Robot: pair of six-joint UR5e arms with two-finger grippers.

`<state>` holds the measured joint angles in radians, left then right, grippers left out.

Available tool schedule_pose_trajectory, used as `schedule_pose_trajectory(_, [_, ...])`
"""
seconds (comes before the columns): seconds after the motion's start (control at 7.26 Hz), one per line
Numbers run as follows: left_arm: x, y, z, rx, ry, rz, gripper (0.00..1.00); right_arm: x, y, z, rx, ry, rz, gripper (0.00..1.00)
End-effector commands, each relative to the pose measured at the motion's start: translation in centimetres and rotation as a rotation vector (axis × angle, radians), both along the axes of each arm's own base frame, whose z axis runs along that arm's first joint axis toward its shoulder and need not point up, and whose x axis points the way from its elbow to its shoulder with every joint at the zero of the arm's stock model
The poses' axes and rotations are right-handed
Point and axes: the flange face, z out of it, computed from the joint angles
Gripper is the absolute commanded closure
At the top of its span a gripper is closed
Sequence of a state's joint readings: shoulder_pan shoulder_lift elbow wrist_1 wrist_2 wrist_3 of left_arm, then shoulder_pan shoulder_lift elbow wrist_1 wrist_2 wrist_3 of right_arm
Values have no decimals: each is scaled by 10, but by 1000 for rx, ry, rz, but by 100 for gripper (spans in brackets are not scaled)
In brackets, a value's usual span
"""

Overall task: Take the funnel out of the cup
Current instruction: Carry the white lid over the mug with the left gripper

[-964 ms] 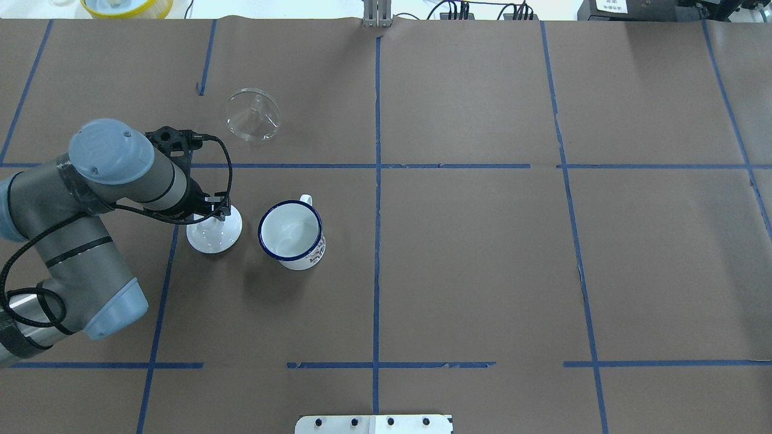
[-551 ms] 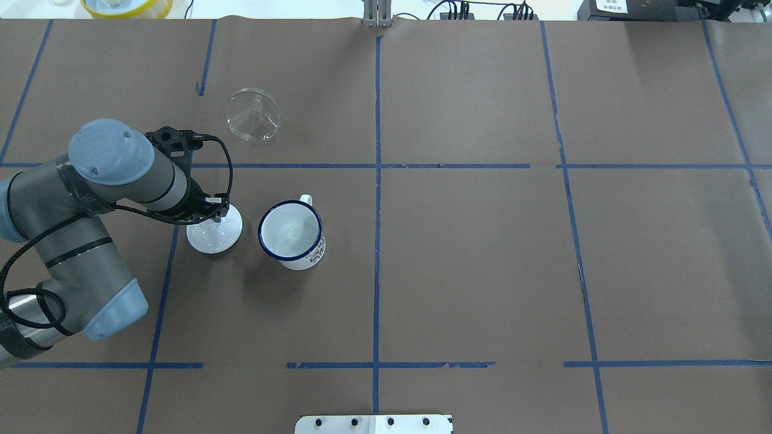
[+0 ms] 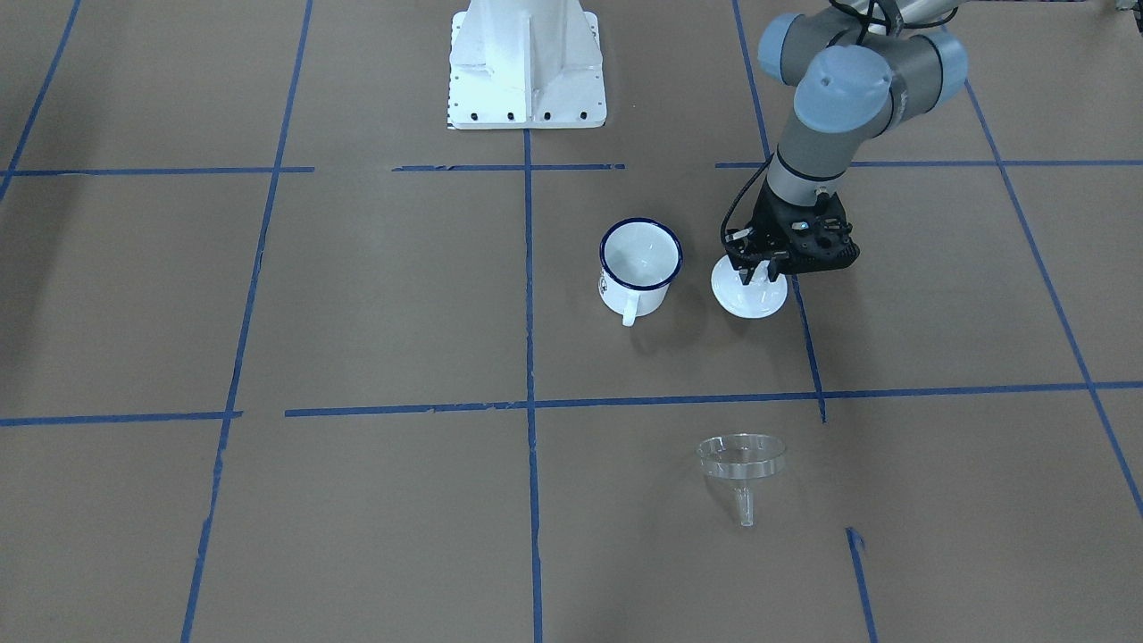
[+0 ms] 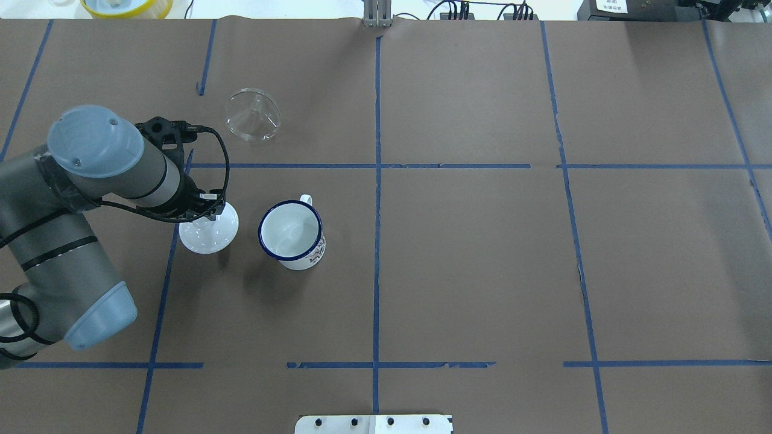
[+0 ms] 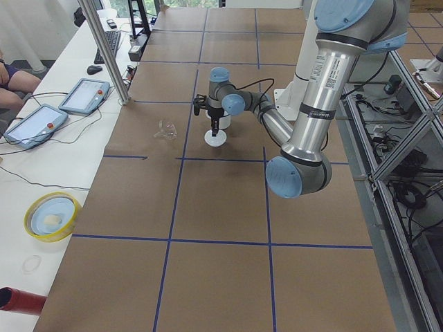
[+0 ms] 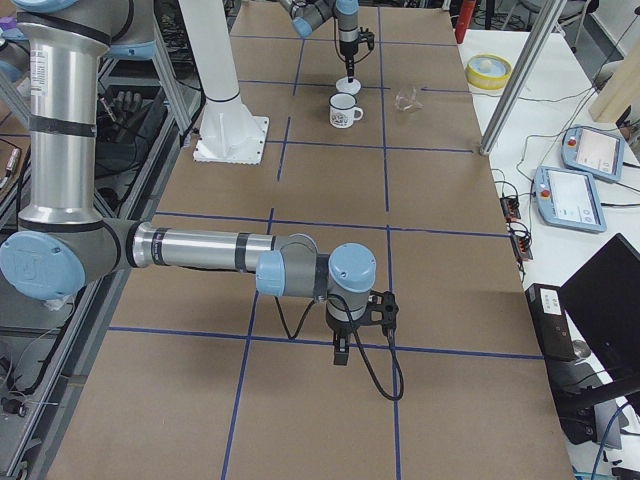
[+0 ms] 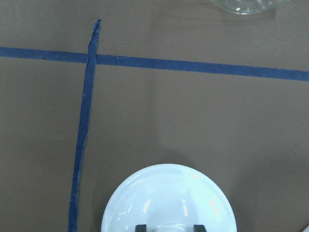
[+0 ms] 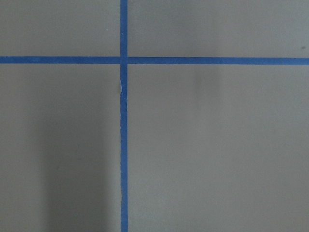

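The clear funnel (image 4: 253, 114) lies on the brown table, apart from the cup, at the far left; it also shows in the front view (image 3: 741, 460). The white cup (image 4: 291, 232) with a dark blue rim stands upright and empty (image 3: 639, 268). My left gripper (image 4: 211, 211) is left of the cup, shut on the knob of a white domed lid (image 4: 205, 235). In the left wrist view the lid (image 7: 169, 198) fills the bottom, with the funnel's rim (image 7: 246, 5) at the top edge. My right gripper (image 6: 342, 355) shows only in the right side view; it is empty, but I cannot tell whether it is open or shut.
The robot's white base plate (image 3: 527, 62) is at the table's near edge. A yellow bowl (image 4: 126, 6) sits beyond the far left edge. Blue tape lines (image 4: 377, 241) cross the brown paper. The right arm (image 6: 200, 250) hovers low over the table's right end.
My left arm has risen a little, and the white lid has moved up with it. The funnel and cup have not moved.
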<state>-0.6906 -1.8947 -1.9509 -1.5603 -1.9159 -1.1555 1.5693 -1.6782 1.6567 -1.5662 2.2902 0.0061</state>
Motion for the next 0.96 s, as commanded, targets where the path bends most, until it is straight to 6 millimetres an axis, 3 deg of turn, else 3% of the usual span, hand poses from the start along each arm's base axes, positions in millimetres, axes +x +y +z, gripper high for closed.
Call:
schedule_pose_trajectory(0.0, [-49, 14, -67, -22, -10, -26, 100, 0, 0, 0, 0, 0, 0, 0])
schedule_pose_trajectory(0.14, [-47, 13, -106, -73, -10, -7, 100, 0, 0, 0, 0, 0, 0, 0])
schedule_pose_trajectory(0.28, [-35, 11, -133, -96, 13, 9, 100, 0, 0, 0, 0, 0, 0, 0])
schedule_pose_trajectory(0.55, [33, -2, -153, -203, 2, -39, 100, 0, 0, 0, 0, 0, 0, 0])
schedule_pose_trajectory(0.83, [50, -8, -157, -187, 24, -29, 100, 0, 0, 0, 0, 0, 0, 0])
